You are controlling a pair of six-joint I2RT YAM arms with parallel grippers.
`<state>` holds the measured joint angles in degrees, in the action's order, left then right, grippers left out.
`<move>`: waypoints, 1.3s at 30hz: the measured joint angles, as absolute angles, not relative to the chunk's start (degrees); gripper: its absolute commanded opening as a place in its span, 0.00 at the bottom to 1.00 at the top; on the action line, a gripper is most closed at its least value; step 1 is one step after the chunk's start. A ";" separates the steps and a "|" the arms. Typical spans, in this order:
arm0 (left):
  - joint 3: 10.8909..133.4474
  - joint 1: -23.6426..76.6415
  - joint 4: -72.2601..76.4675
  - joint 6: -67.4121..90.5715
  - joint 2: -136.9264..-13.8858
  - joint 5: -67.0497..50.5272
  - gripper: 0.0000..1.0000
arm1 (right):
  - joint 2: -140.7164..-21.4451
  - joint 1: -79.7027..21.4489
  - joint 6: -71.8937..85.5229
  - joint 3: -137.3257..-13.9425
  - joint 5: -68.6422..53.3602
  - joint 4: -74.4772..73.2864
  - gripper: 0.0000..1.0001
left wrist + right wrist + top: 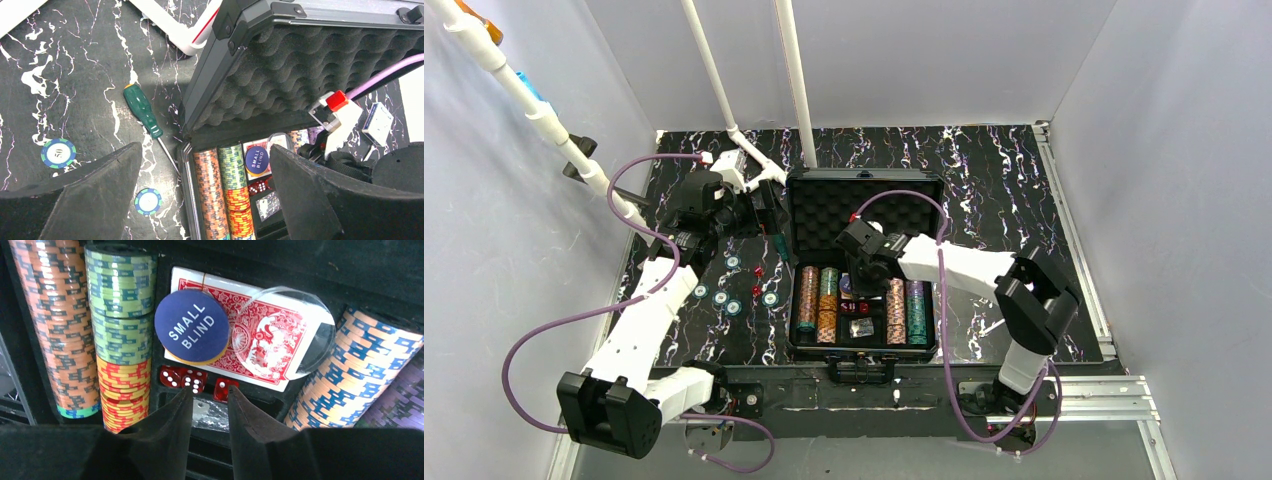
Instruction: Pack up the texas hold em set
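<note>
Two arms are working in the top view. The black case (864, 350) is lying open mid-table with its lid (824, 205) raised at twelve o'clock. The right gripper (856, 278) is hovering inside, and loose chips (724, 297) are sitting at the case's nine o'clock on open tabletop (1004, 200).

Left wrist: the left gripper (210, 200) is gaping fully wide, empty. A "50" chip (58, 152) and a green-handled screwdriver (142, 110) are showing here.

Right wrist: the fingers (170, 430) are standing partly apart, gripping nothing, over red dice (192, 380). A blue button (191, 325) is reading "SMALL BLIND" atop a red card deck (270, 355).

Black marbled table (1004, 180) bears open case (824, 205), loose chips (721, 297), green-handled screwdriver (142, 110)
</note>
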<state>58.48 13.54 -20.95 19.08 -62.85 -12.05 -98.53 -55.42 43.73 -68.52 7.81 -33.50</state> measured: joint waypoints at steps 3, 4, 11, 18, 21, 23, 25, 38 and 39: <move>58.48 13.62 -20.95 19.08 -62.85 -12.05 1.00 | -100.07 -55.42 44.64 -69.76 8.12 -35.12 0.36; 58.48 13.64 -20.95 19.07 -62.85 -12.05 0.99 | -100.47 -55.42 44.99 -69.91 8.39 -36.06 0.36; 58.48 13.74 -20.95 19.07 -62.85 -12.06 0.99 | -102.71 -55.40 46.72 -72.56 10.23 -43.02 0.36; 58.48 13.76 -20.95 19.07 -62.85 -12.05 1.00 | -103.83 -55.37 46.45 -73.84 9.03 -43.42 0.37; 58.48 13.78 -20.95 19.07 -62.85 -12.05 0.99 | -104.65 -55.37 46.35 -73.84 8.34 -43.48 0.37; 58.48 13.80 -20.95 19.07 -62.85 -12.05 0.99 | -105.12 -55.37 46.35 -74.03 8.17 -43.70 0.37; 58.48 13.80 -20.95 19.07 -62.84 -12.05 0.99 | -105.46 -55.37 46.35 -74.29 8.16 -43.76 0.37; 58.48 14.01 -20.96 19.07 -62.81 -12.04 1.00 | -104.22 -56.31 46.84 -72.79 11.10 -41.89 0.01; 58.48 14.02 -20.96 19.07 -62.81 -12.05 0.99 | -103.29 -56.67 47.04 -71.66 11.91 -40.88 0.01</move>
